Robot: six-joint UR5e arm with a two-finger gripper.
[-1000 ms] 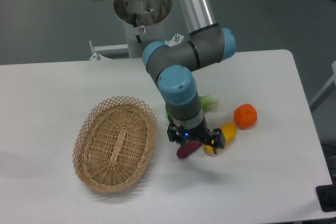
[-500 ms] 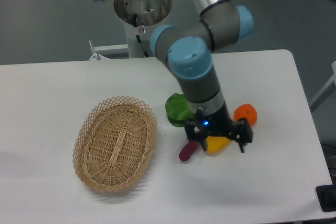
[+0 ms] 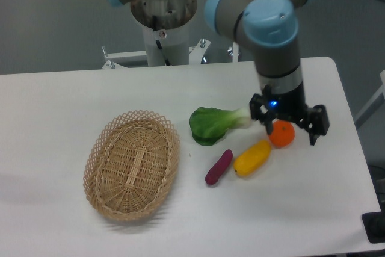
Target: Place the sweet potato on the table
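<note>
Wicker basket (image 3: pixel 131 164) sits on the left half of the table (image 3: pixel 54 106); the leafy vegetable (image 3: pixel 213 124) lies to its right, past centre. Sweet potato (image 3: pixel 218 167) lies on the table just near of the leafy vegetable, with the elongated vegetable (image 3: pixel 252 157) just beside it on the right. Round fruit (image 3: pixel 281 135) is right and slightly far of that, with the gripper (image 3: pixel 290 126) above it, arm rising behind.

The arm reaches out from its base at the back, its grey-and-blue wrist pointing down at a tilt. The gripper (image 3: pixel 290 127) hangs below the wrist with its two black fingers (image 3: pixel 317 129) spread wide and nothing between them. A small blue light glows on the gripper body just above the fingers.
</note>
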